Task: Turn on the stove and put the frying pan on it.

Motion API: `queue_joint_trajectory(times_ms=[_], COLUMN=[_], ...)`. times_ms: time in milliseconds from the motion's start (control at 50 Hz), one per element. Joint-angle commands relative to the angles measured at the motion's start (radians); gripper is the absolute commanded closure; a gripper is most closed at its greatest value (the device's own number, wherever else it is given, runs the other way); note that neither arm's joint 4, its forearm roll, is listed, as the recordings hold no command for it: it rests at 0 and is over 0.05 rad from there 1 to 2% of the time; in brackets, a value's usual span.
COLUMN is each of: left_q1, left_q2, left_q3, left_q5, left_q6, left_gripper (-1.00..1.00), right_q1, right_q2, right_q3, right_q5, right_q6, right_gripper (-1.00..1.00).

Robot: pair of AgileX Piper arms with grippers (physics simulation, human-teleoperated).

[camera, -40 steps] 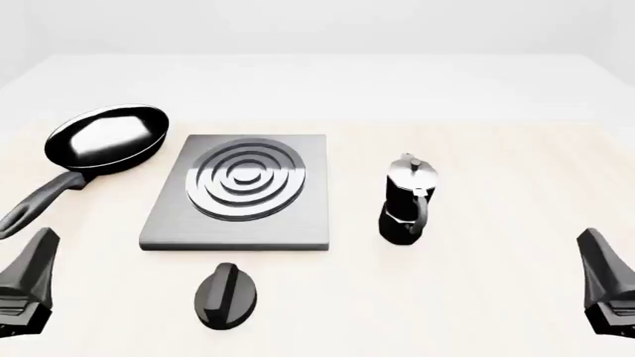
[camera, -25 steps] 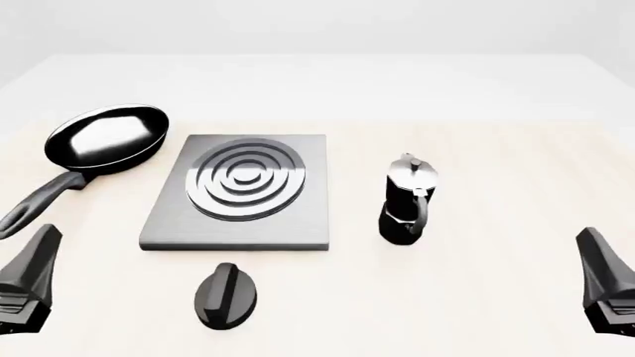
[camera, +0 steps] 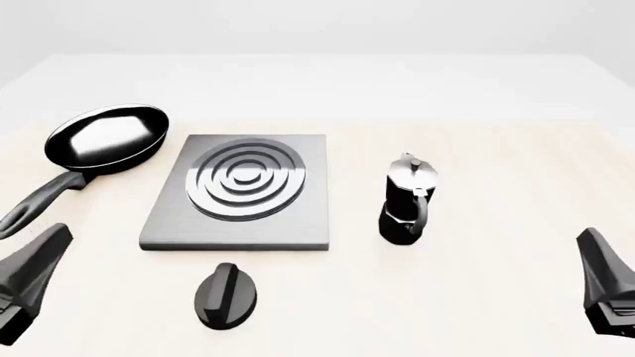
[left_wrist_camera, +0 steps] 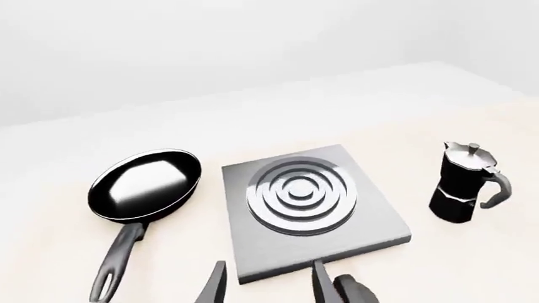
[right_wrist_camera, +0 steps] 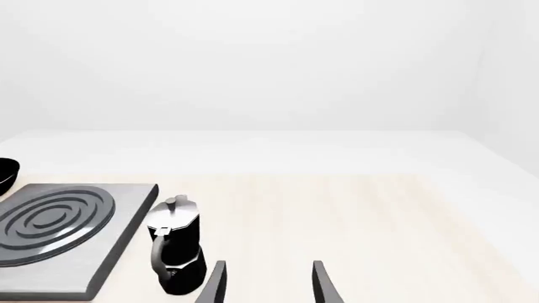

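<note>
The left claw (camera: 28, 286) has shifted: in the front view its dark tip now leans further to the right and sits a little higher, farther from the loop end of the pan (camera: 106, 140) handle than in the earlier pictures. The right claw (camera: 607, 286) has sunk very slightly toward the bottom edge of that view.

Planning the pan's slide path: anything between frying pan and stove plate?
Nothing: in the front view the frying pan sits just left of the stove, only a thin strip of bare table between.
</note>
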Motion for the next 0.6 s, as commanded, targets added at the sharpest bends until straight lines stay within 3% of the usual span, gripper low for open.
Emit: queue_joint_trajectory(times_ms=[20,500,600], left_q1=[-0.166,-0.262,-0.295], left_q2=[0.136,0.241,0.266], left_q3=[-0.118,-0.059,-0.035], left_q5=[0.184,0.145,0.111], left_q6=[0.013,-0.038,-0.091], left_gripper=[-1.00,-1.00,-1.00], right_q1=[0.000,0.000,0.000], right_q2=[-0.002,-0.002,-0.002], right_q3=[-0.001,-0.001,-0.001], right_q5=[0.003,0.003,0.003], right_q6=[0.000,0.000,0.000], right_gripper=[-1.00,-1.00,-1.00])
